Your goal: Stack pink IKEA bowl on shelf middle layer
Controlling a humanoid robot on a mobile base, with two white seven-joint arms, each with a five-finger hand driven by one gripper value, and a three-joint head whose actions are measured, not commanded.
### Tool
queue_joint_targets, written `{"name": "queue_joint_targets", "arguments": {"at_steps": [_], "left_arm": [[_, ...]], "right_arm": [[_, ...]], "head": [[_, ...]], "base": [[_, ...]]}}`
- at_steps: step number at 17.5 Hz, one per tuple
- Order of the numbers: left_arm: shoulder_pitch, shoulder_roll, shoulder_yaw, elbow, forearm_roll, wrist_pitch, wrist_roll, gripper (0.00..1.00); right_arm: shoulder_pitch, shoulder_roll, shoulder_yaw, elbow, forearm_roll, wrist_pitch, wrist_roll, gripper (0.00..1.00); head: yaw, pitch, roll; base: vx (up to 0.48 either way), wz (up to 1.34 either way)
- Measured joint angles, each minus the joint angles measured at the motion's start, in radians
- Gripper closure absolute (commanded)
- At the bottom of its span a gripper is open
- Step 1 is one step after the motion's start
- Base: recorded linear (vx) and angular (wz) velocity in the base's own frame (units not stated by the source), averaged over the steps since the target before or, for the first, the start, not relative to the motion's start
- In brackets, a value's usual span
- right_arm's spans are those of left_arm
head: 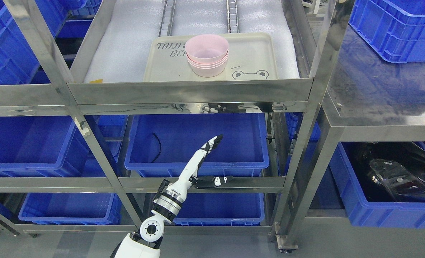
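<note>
Your left hand point(202, 157) comes up from the bottom edge left of middle, fingers stretched out straight, thumb splayed to the side, holding nothing. Only one robot hand shows.

Count: one stack of pink bowls point(207, 55), about four nested judging by the rims, exact number hard to read. One beige tray point(255, 57) under them. One steel shelf cart point(190, 91). At least six blue bins around.

Above the hand and well apart from it, the bowl stack sits upright on the tray, on the foam-lined shelf point(122, 46). The tray has dark lettering left of the bowls and a frog face drawn at its near right corner.

Between the hand and the bowls runs the shelf's steel front lip point(126, 94); you see the fingers reflected in its underside. Right behind the hand sits a blue bin point(234, 143) with a black cable point(157, 141) inside. Far right of the hand, another blue bin point(352, 200) holds dark, clear-wrapped items. More blue bins to the left point(26, 147) and below point(69, 209).

The bowls are pale matte pink, round, plain, the top one open side up.
</note>
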Motion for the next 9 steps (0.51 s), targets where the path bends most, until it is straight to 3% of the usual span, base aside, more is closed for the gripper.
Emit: {"name": "queue_joint_targets", "arguments": {"at_steps": [3,9], "left_arm": [[0.017,0.0,0.026,-0.065,0.074,0.158,0.022,0.0],[0.034,0.0,0.081,-0.169,0.14,0.236,0.083,0.0]], "right_arm": [[0.0,0.0,0.0,0.0,0.0,0.0,0.0,0.0],[0.0,0.0,0.0,0.0,0.0,0.0,0.0,0.0]], "head": [[0.0,0.0,0.0],[0.0,0.0,0.0]], "base": [[0.0,0.0],[0.0,0.0]]}}
